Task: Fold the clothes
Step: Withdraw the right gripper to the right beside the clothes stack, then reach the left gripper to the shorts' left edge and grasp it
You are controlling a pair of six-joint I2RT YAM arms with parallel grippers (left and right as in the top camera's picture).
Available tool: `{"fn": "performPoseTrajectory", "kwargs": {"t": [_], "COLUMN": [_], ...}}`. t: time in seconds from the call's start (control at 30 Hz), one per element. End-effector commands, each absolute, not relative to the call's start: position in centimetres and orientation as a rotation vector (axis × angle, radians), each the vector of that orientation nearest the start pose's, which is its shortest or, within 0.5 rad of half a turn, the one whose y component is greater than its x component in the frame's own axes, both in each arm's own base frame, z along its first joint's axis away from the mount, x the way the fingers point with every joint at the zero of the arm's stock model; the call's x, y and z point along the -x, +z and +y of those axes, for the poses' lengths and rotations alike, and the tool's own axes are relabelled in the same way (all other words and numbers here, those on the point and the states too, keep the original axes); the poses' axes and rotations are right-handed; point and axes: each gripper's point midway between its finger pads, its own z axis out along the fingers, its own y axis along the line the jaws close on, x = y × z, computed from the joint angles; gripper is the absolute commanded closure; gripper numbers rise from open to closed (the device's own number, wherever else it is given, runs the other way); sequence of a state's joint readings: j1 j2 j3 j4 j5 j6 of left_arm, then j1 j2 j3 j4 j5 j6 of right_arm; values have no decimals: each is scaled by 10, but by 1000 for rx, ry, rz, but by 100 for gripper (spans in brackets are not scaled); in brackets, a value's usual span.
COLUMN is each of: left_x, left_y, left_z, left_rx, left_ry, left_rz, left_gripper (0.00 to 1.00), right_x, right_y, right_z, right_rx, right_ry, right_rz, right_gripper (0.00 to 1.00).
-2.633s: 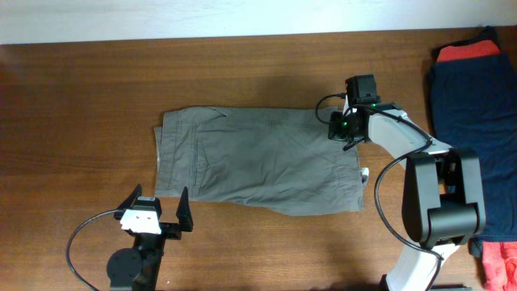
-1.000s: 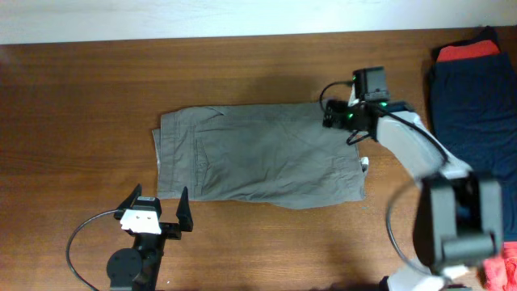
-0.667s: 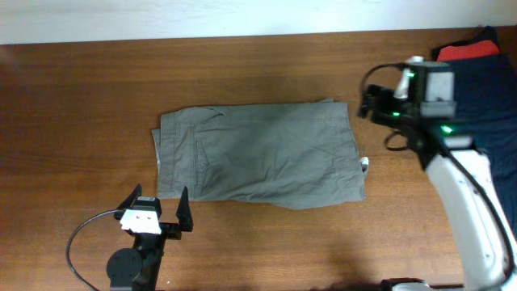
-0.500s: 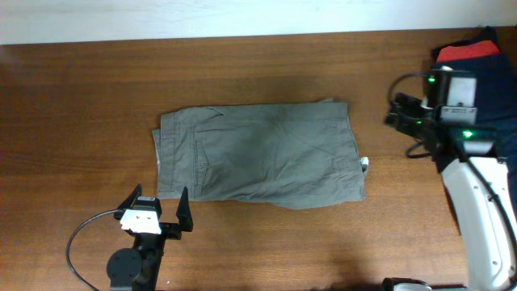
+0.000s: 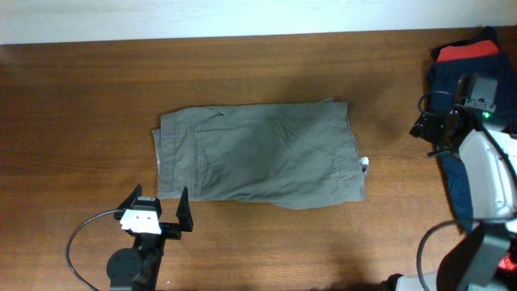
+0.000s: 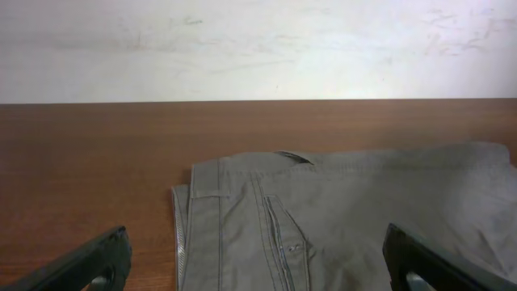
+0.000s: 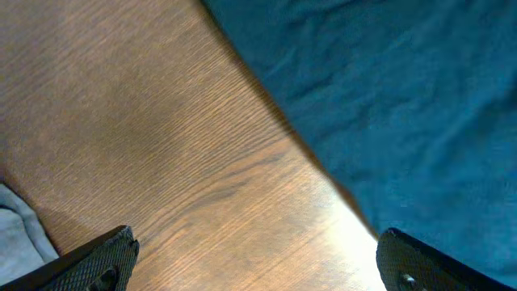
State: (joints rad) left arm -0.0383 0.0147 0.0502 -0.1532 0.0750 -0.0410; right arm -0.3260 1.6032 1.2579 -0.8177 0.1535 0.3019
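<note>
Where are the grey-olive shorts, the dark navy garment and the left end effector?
grey-olive shorts [image 5: 258, 153]: overhead view, middle of the fabric.
dark navy garment [image 7: 404, 97]: right wrist view, flat fabric.
left end effector [image 5: 161, 191]: overhead view, midway between its fingertips.

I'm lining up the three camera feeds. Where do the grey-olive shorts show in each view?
Overhead: the shorts lie flat at the picture's centre.
Left wrist: the shorts fill the lower middle and right.
Right wrist: only a grey sliver at the lower-left edge, probably the shorts.
Shared landmark: the wooden table, under them in every view.
</note>
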Motion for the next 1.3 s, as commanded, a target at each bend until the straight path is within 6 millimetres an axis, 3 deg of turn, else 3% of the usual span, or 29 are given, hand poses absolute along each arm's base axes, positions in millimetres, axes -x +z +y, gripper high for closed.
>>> {"fn": "performPoseTrajectory", "kwargs": {"t": [0.0, 0.9, 1.1, 1.27], "left_x": [-242, -242, -239, -229], "left_y": [156, 156, 185, 247], "left_z": [-23, -22, -47, -53], "left_rx": [-75, -72, -188, -236], "left_ry": [-114, -111, -222, -222], "left_rz": [1688, 1687, 1560, 1299], "left_gripper": [1, 0, 1, 1], "right_x": [-352, -355, -355, -355], "right_y": [112, 111, 111, 111], "right_z": [-139, -141, -141, -141], "right_rx": [-877, -875, -875, -875], "right_ry": [-160, -162, -162, -163], "right_rz": [2619, 2611, 2611, 2612], "right_gripper": [1, 1, 1, 1]}}
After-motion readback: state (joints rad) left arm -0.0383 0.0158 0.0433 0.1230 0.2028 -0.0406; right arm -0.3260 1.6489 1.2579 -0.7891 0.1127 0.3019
